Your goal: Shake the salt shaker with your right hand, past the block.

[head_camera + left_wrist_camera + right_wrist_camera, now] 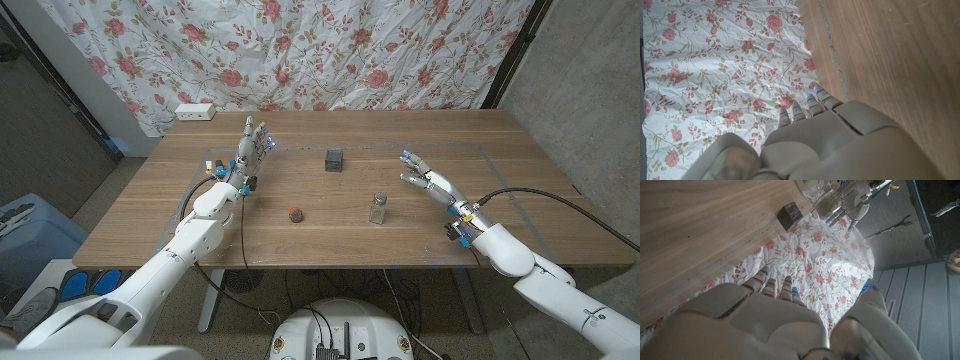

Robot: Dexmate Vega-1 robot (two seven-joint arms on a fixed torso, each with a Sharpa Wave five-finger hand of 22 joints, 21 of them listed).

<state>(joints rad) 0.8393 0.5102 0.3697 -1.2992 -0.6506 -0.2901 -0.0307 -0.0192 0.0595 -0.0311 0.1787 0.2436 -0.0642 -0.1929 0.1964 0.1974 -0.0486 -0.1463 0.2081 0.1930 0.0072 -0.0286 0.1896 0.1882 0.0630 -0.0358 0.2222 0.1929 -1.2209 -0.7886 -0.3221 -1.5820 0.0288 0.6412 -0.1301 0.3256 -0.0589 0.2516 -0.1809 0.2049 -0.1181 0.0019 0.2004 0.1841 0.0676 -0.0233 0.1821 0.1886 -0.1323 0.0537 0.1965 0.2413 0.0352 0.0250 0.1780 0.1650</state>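
Wooden table (300,245) before a rose-print curtain (330,50), white power strip (195,112) at its far left corner, grey floor either side. Shaker (379,208) upright near mid-table, dark block (334,158) well beyond it, small red-brown ball (296,214) to its left. Right hand (425,178) just right of the shaker, fingers spread, holding nothing; left hand (250,150) held level, fingers apart, likewise empty.

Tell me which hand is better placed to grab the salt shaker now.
Right. The right hand is open, just beside the salt shaker on its own side. The left hand stands farther off, beyond the small red object.
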